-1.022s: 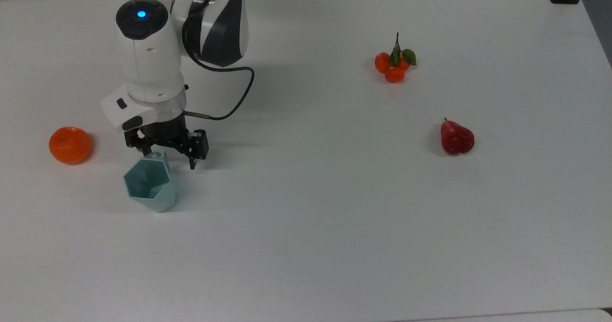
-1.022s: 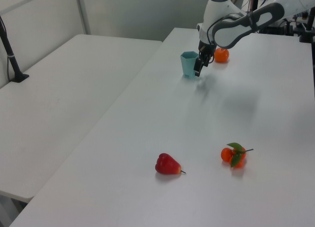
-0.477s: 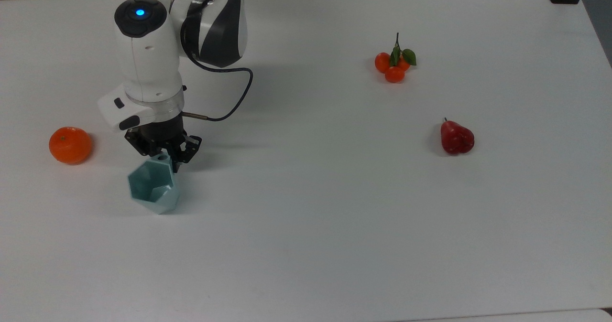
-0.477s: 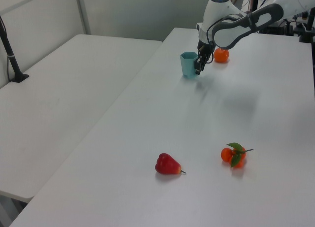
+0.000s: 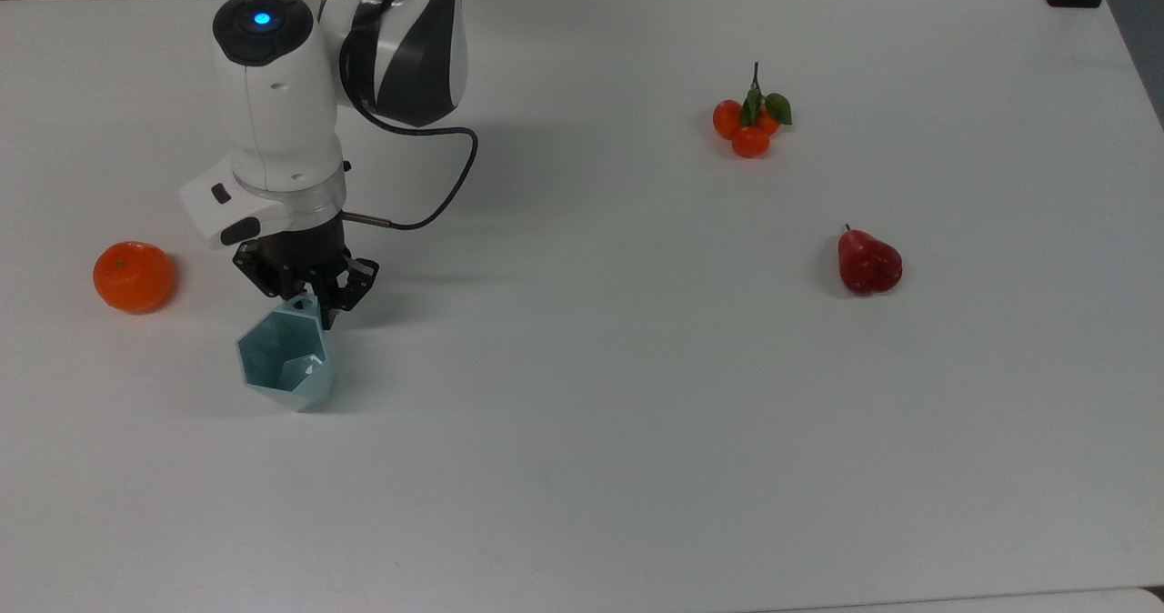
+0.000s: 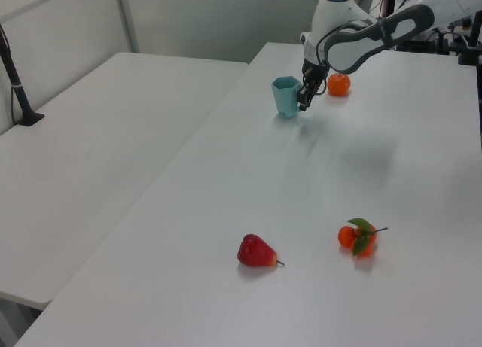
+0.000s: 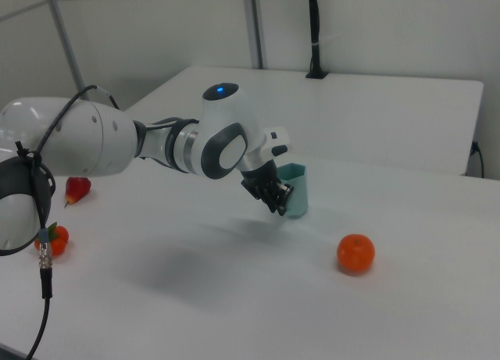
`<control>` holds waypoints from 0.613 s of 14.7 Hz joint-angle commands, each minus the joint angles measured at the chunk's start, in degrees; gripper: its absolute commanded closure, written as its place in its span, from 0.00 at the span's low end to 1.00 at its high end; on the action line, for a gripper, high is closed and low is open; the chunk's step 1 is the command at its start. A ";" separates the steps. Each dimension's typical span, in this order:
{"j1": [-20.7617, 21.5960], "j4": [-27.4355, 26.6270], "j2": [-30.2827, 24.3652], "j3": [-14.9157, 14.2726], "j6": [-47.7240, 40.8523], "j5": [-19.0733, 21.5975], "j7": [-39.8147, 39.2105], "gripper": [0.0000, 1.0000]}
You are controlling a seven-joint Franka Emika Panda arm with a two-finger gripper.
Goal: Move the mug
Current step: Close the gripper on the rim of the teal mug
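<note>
The mug (image 5: 283, 360) sits upright on the bench (image 5: 637, 413), near the orange (image 5: 134, 276). It looks light, stiff and probably slick, so I'd guess the handle is the best hold. Right behind it, the gripper (image 5: 311, 302) is pinched on that handle.

Gripper (image 5: 314, 302) fingertips in top view partly masked by mug (image 5: 284, 360) handle; contact point unclear. In right view, gripper (image 7: 279, 197) covers mug's (image 7: 295, 190) near side. Arm (image 5: 400, 31) base cut by top edge in top view. In right view, red fruit (image 7: 76, 188) partly behind arm (image 7: 78, 137); small orange cluster (image 7: 53, 239) near table's left edge half hidden by cable (image 7: 43, 274).
</note>
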 commanded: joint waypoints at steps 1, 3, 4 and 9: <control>0.38 -0.65 -1.70 -0.40 0.28 0.30 0.79 0.99; 0.38 -0.74 -2.14 -0.40 -0.07 0.30 0.79 0.99; 0.64 -1.35 -3.01 -0.40 -0.07 0.30 1.14 0.99; 2.40 -8.19 -10.21 1.88 -0.07 -1.36 7.54 0.98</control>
